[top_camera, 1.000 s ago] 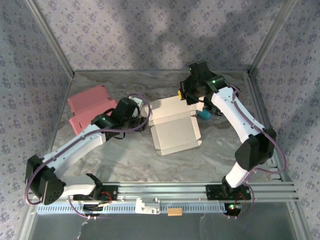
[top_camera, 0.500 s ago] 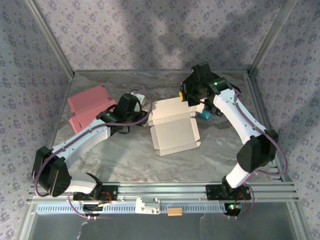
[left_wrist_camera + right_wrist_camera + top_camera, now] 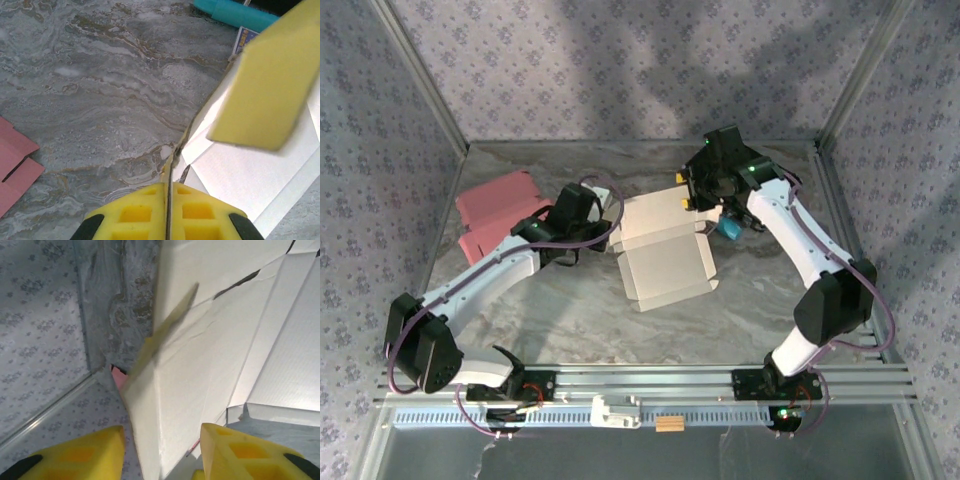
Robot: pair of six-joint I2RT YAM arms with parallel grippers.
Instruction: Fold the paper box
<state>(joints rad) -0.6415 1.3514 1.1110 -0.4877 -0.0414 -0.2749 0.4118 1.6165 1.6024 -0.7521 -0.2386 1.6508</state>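
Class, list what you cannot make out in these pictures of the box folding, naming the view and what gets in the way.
Teal object: top view, the right arm covers most of it; left wrist view, the top edge cuts it off. What it is cannot be told.
Pink cardboard: top view, the left arm hides part of it.
Paper box: right wrist view, the frame edges cut it off.

The left arm (image 3: 490, 275) stretches forward, left gripper (image 3: 167, 202) pinched tight on the paper box (image 3: 260, 170) edge. The right arm (image 3: 800, 240) bends inward, right gripper (image 3: 160, 442) parted.
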